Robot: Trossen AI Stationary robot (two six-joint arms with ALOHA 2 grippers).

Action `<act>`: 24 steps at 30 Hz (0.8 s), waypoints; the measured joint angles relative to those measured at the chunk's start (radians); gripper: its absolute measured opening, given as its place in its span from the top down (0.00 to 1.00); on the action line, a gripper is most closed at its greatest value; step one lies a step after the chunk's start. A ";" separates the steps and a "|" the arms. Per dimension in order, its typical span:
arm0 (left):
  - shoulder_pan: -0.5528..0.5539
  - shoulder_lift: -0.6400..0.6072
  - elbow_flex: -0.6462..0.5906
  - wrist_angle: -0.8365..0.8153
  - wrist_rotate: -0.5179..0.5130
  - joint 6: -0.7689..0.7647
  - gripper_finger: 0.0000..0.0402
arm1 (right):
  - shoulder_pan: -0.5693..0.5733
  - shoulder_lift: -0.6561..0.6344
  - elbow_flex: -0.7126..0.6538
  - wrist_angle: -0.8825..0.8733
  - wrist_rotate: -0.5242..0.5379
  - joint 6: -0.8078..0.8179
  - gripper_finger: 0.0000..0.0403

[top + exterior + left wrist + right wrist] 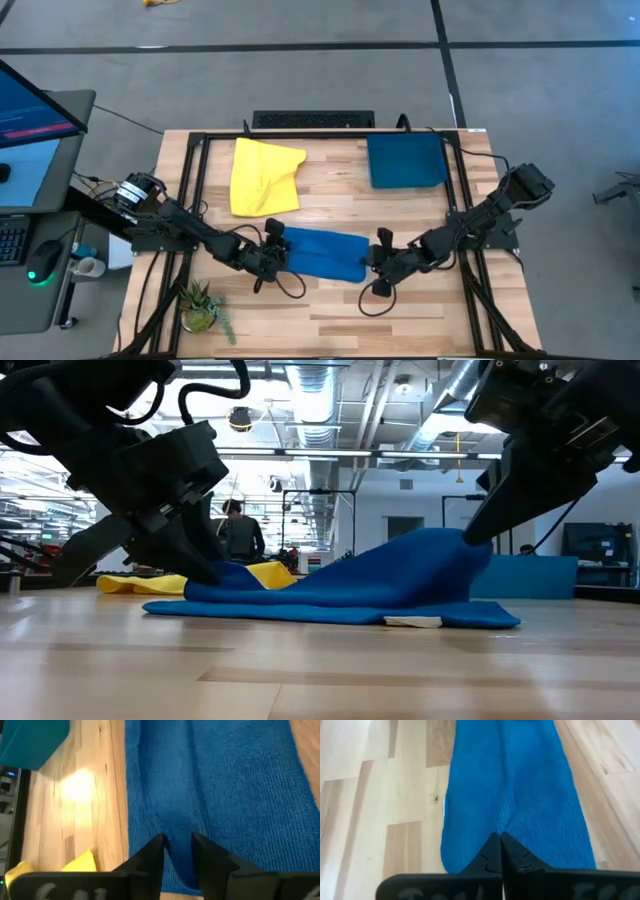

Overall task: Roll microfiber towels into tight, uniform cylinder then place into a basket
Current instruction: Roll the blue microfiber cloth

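In the left wrist view the basket (pixel 32 740) and yellow towel (pixel 80 862) are cut by the edges.

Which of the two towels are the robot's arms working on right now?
The blue towel, stretched between both tools near the table's front. The yellow towel lies mostly flat farther back, untouched, beside the basket.
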 joint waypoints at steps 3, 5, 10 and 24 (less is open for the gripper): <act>-0.007 -0.010 0.014 -0.060 -0.049 -0.025 0.73 | 0.003 0.000 0.000 0.002 -0.008 0.001 0.98; -0.022 -0.026 0.052 -0.162 -0.098 -0.086 0.73 | 0.006 0.000 0.000 0.003 -0.014 0.001 0.98; -0.053 -0.094 0.149 -0.428 -0.131 -0.249 0.73 | 0.009 0.000 0.000 0.004 -0.031 0.001 0.98; -0.165 -0.221 0.072 -0.325 -0.146 -0.572 0.73 | 0.009 0.000 0.000 0.003 -0.035 0.019 0.98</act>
